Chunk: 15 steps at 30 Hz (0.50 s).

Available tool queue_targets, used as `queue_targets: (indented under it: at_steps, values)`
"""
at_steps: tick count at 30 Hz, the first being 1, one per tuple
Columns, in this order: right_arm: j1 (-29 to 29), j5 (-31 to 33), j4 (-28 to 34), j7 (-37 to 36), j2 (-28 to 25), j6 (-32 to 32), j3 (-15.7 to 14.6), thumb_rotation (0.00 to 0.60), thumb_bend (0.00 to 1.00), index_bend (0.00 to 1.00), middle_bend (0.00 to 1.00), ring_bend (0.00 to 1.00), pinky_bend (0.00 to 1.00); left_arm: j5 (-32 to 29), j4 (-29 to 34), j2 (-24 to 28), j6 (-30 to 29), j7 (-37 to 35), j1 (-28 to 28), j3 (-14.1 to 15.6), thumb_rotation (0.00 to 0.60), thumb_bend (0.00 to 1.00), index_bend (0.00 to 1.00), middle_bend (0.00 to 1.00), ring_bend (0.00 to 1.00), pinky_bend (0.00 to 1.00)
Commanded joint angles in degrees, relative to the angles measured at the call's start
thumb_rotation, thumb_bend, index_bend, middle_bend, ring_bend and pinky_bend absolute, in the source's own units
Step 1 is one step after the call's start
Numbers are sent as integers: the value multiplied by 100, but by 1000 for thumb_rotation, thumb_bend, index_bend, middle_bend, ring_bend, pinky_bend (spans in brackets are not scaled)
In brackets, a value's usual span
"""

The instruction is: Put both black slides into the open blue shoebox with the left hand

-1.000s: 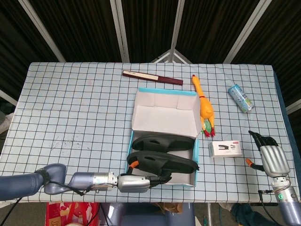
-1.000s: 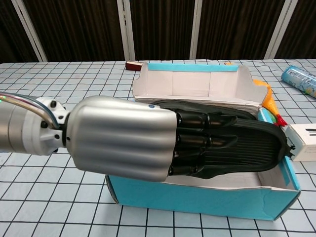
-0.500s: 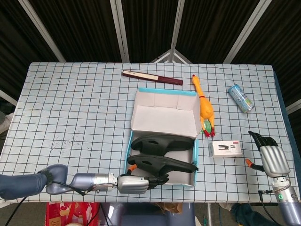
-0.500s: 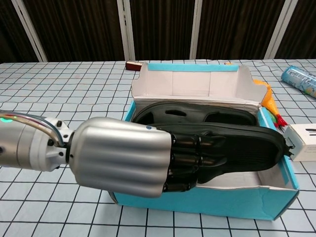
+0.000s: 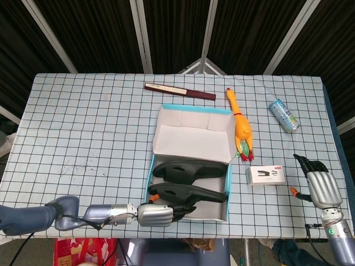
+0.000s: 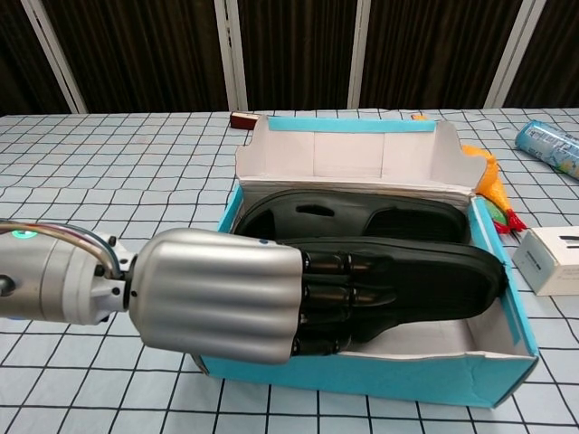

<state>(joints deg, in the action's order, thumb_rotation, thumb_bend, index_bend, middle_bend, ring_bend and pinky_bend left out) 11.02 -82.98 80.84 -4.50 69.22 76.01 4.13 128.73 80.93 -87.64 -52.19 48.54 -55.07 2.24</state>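
Note:
The open blue shoebox (image 5: 191, 141) stands near the table's front edge, lid raised at the back. Both black slides lie inside it: the far slide (image 5: 188, 168) along the back and the near slide (image 5: 194, 193) in front. My left hand (image 5: 161, 214) reaches over the box's front wall (image 6: 389, 380). In the chest view my left hand (image 6: 217, 294) grips the near slide (image 6: 434, 280) with dark fingers (image 6: 344, 294) laid over its toe end; the far slide (image 6: 362, 212) rests behind. My right hand (image 5: 320, 185) hovers at the table's right front corner, holding nothing.
A yellow rubber chicken (image 5: 242, 128) lies right of the box, with a white stapler box (image 5: 266, 175) in front of it. Further right lies a drink can (image 5: 284, 115). A dark red stick-like case (image 5: 179, 91) lies behind the box.
My left hand has lowered the near slide down into the box. The box has shifted slightly left. The right hand has stayed still.

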Motion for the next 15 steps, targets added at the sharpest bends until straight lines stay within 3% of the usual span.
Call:
queue_targets:
  at_steps: [1, 15]
  values:
    - [-1, 2, 5, 6, -2, -3, -2, 600, 226, 132, 196, 257, 188, -70, 4, -1, 12, -20, 20, 14, 600, 493, 365, 498, 36, 0]
    - [4, 25, 16, 27, 2, -24, 3, 600, 226, 132, 196, 257, 188, -239, 147, 83, 154, -124, -19, 163, 600, 495, 346, 483, 36, 0]
